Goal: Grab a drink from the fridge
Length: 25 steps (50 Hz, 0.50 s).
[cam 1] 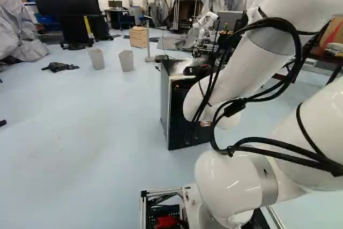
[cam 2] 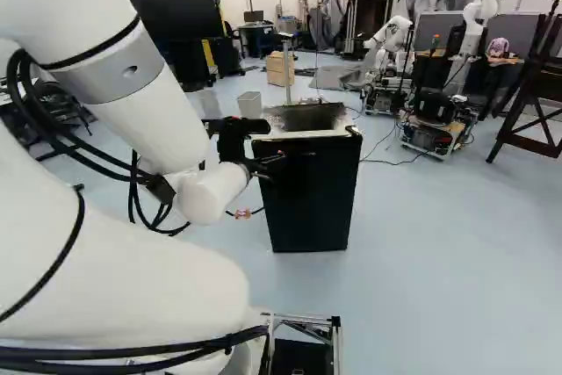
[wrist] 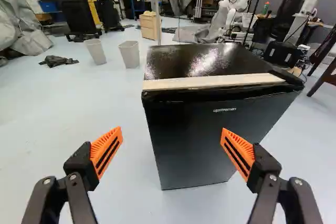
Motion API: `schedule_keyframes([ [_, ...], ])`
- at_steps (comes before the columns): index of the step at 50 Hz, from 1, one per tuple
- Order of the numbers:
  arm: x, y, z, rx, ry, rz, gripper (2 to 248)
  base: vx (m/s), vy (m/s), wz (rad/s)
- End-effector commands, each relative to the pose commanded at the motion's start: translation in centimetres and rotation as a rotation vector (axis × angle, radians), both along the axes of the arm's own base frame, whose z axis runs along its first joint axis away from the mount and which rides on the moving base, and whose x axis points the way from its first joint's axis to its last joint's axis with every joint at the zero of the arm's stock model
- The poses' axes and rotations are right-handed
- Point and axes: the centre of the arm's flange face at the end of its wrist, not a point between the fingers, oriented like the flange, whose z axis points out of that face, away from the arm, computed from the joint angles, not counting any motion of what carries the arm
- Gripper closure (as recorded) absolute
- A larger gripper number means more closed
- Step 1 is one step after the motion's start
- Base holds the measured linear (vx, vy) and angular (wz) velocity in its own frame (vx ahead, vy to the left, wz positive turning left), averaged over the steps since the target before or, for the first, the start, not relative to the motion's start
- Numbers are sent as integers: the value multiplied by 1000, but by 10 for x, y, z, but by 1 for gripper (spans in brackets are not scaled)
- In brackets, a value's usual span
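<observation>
1. Gripper (wrist: 171, 130): one, black, orange pads; fingers spread wide, nothing held between them. Faces the fridge front, still some distance back from it.
2. Fridge (wrist: 194, 153): one, black, upright on the floor (wrist: 79, 124), short of the floor's far edge. Door closed. Lies ahead of the gripper; its near side edge runs down between the two fingers' lines of reach.
3. Pale strip (wrist: 210, 82): one, along the fridge's top front edge.
4. Dark fitting (cam 2: 353, 131): one, at the fridge's top front corner, right side in the right base view; probably the hinge.
5. Drink: not visible; presumably inside, beyond the door.
6. Step in hand: by judgement, the approach to the door. Next move calls for reaching the door's free edge, likely opposite the fitting, and drawing it open without tipping the fridge.
7. Bins (wrist: 129, 54): two, pale, on the floor beyond.
</observation>
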Motion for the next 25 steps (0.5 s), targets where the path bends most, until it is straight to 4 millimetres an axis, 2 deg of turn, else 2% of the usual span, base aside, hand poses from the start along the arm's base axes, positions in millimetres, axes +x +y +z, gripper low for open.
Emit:
schedule_keyframes([
  [25, 2, 6, 0, 8, -1, 7, 3, 4, 9, -1],
])
